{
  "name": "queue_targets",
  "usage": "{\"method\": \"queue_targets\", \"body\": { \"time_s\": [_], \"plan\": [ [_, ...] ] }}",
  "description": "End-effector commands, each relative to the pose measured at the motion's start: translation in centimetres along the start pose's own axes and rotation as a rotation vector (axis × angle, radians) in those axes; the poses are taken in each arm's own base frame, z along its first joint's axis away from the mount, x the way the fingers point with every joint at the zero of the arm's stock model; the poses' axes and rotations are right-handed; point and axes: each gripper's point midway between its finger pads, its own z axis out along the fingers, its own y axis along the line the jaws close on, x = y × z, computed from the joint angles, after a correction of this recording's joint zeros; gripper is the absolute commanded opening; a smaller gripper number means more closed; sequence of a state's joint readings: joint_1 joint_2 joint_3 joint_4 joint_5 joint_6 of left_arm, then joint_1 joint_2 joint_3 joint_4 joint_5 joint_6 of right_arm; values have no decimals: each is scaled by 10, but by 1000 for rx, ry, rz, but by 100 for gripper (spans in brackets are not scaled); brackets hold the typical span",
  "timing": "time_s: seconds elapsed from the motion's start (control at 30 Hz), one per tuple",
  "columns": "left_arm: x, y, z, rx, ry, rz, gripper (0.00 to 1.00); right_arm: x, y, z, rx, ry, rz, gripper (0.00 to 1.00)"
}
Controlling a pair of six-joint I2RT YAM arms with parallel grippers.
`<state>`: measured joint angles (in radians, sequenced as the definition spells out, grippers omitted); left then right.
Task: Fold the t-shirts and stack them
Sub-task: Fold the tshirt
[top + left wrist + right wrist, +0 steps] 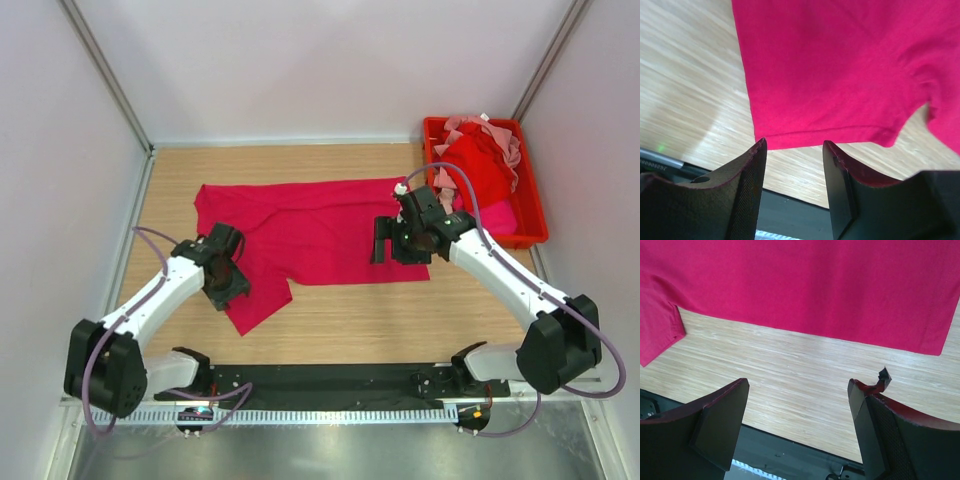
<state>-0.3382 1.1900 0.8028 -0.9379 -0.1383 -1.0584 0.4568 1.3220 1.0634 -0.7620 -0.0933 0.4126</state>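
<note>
On the table (340, 325) the crimson shirt (320, 225) lies spread, its far side already folded in: left gripper (794, 145), half-parted, and right gripper (798, 385), wide, both empty at its near edge, must next pinch cloth; other shirts (485, 160) fill the bin (534, 205).

High rear view over table (330, 330), wrist views close, all sharing crimson t-shirt (310, 225)

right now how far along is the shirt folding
Done: the shirt's far side folded in, no fully folded shirt or stack shows. In hand: a crimson shirt lies spread on the table; the left gripper is open at its left sleeve edge, the right gripper open near its right end, neither holding cloth. Left: finish folding it, then the red and pink shirts heaped in the bin.
</note>
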Motion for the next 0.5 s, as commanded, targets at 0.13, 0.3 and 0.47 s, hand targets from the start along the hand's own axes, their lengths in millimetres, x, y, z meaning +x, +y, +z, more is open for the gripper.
{"method": "queue_targets", "body": {
  "time_s": [0.13, 0.3, 0.47],
  "plan": [
    [17, 7, 11, -101, 32, -43, 47, 1, -1, -2, -13, -2, -43, 88],
    [30, 11, 24, -144, 99, -6, 42, -3, -7, -8, 15, -34, -73, 88],
    [40, 14, 31, -133, 126, -31, 44, -4, -16, -12, 21, -26, -45, 89]
  ]
}}
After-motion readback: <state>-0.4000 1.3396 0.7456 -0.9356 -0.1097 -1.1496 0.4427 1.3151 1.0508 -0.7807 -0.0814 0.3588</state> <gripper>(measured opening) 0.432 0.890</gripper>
